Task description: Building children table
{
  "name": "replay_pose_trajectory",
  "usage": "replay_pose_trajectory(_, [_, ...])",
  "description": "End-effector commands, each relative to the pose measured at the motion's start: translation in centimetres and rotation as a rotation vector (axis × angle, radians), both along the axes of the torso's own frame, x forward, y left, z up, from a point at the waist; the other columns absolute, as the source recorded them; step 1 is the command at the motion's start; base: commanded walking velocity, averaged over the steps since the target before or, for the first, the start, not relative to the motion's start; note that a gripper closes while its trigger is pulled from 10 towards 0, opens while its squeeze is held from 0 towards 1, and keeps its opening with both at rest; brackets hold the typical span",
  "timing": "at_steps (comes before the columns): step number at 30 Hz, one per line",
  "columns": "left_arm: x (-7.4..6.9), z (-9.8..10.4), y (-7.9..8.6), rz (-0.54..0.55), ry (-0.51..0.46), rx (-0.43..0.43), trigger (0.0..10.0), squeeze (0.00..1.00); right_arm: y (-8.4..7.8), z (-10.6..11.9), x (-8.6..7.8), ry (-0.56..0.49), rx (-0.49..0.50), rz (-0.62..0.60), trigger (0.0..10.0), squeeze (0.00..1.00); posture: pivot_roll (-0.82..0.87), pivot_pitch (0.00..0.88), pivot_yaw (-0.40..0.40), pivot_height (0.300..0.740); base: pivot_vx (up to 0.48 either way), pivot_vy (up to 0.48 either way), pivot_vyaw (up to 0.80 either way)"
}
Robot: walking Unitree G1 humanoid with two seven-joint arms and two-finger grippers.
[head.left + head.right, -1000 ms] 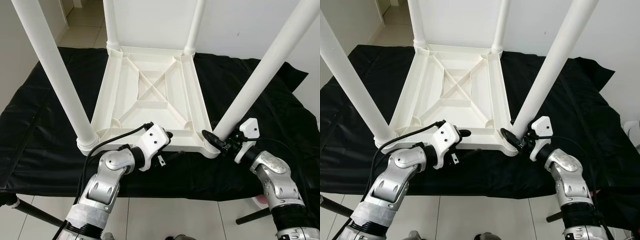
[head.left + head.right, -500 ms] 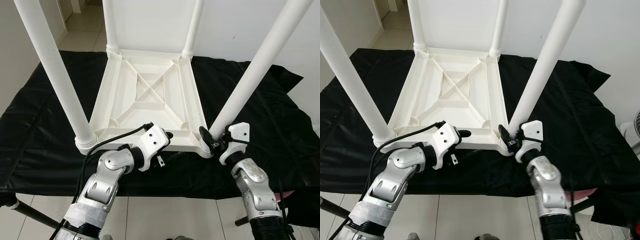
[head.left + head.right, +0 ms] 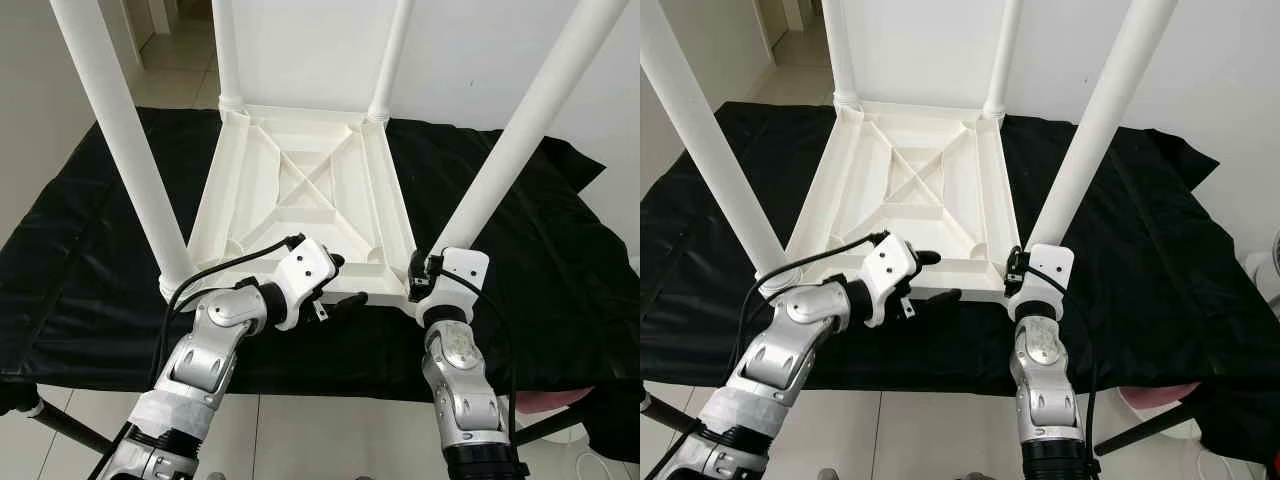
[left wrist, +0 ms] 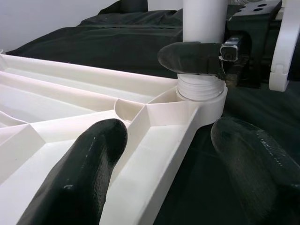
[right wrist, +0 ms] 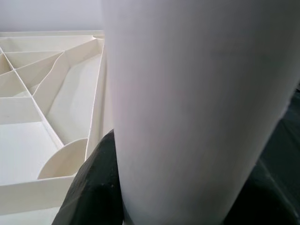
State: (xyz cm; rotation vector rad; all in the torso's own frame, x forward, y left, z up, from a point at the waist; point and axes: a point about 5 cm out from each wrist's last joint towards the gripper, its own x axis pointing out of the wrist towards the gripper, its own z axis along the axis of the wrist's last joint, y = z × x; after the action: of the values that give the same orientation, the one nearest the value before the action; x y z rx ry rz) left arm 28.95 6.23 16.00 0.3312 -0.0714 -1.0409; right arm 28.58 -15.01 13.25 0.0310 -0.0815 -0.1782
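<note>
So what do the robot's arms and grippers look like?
Both arms are shiny silver metal with rounded joints. Each wrist ends in a chunky white block. The left gripper and the right gripper have long, black, rounded fingers. A black cable loops over the left arm, and a thinner one runs along the right.

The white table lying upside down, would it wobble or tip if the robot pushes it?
Probably not tip: the table lies flat, top down, on the black cloth. It might slide, since the hollow ribbed plastic looks light. The tall legs could sway; the right end effector grips one near its base.
</note>
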Motion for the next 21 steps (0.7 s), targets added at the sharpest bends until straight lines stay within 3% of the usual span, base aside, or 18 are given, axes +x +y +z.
replay_pose_trajectory(1, [0.4, -0.2, 0.2, 0.062, 0.000, -0.016, 10.0, 0.00, 0.1, -0.7, 0.0, 0.029, 0.016, 0.024, 4.5, 0.00, -0.06, 0.000, -0.018, 0.740, 0.000, 0.000, 0.00])
replay_pose_trajectory(3, [0.4, -0.2, 0.3, 0.066, -0.001, -0.015, 10.0, 0.00, 0.2, -0.6, 0.0, 0.025, 0.017, 0.033, 4.5, 0.00, -0.06, 0.000, -0.018, 0.740, 0.000, 0.000, 0.00])
replay_pose_trajectory(4, [0.5, -0.2, 0.4, 0.069, 0.000, -0.014, 10.0, 0.00, 0.1, -0.3, 0.1, 0.010, -0.006, 0.067, 10.0, 0.00, -0.06, 0.000, -0.015, 0.740, 0.000, 0.000, 0.00])
replay_pose_trajectory(7, [0.5, -0.2, 0.5, 0.069, 0.000, -0.011, 10.0, 0.00, -0.2, 0.4, 0.2, -0.019, -0.041, 0.148, 10.0, 0.00, -0.06, 0.006, -0.018, 0.740, 0.000, 0.000, 0.00])
replay_pose_trajectory(8, [0.6, -0.2, 0.6, 0.070, 0.000, -0.010, 10.0, 0.00, -0.3, 0.6, 0.2, -0.033, -0.048, 0.189, 10.0, 1.00, -0.06, 0.005, -0.019, 0.740, 0.000, 0.000, 0.00])
replay_pose_trajectory(10, [0.6, -0.1, 0.5, 0.071, 0.001, -0.010, 10.0, 0.00, -0.5, 0.8, 0.3, -0.042, -0.055, 0.211, 10.0, 1.00, -0.06, 0.004, -0.021, 0.740, 0.000, 0.000, 0.00])
replay_pose_trajectory(12, [0.7, 0.0, 0.6, 0.077, -0.004, -0.015, 10.0, 0.00, -1.0, 1.2, 0.2, -0.065, -0.070, 0.352, 10.0, 1.00, -0.05, 0.000, -0.025, 0.740, 0.000, 0.000, 0.00])
replay_pose_trajectory(15, [0.8, 0.1, 0.7, 0.086, -0.008, -0.015, 10.0, 0.00, -1.4, 1.3, 0.1, -0.062, -0.102, 0.460, 10.0, 1.00, -0.04, 0.000, -0.030, 0.740, 0.000, 0.000, 0.00])
replay_pose_trajectory(16, [0.7, 0.2, 0.7, 0.084, -0.010, -0.017, 10.0, 0.00, -1.7, 1.2, 0.0, -0.055, -0.115, 0.516, 10.0, 0.00, -0.04, 0.000, -0.036, 0.740, 0.000, 0.000, 0.00])
replay_pose_trajectory(21, [0.7, 0.3, 0.6, 0.082, -0.013, -0.019, 10.0, 0.00, -2.0, 1.4, -0.3, -0.056, -0.136, 0.629, 10.0, 0.00, -0.03, 0.000, -0.046, 0.740, 0.000, 0.000, 0.00])
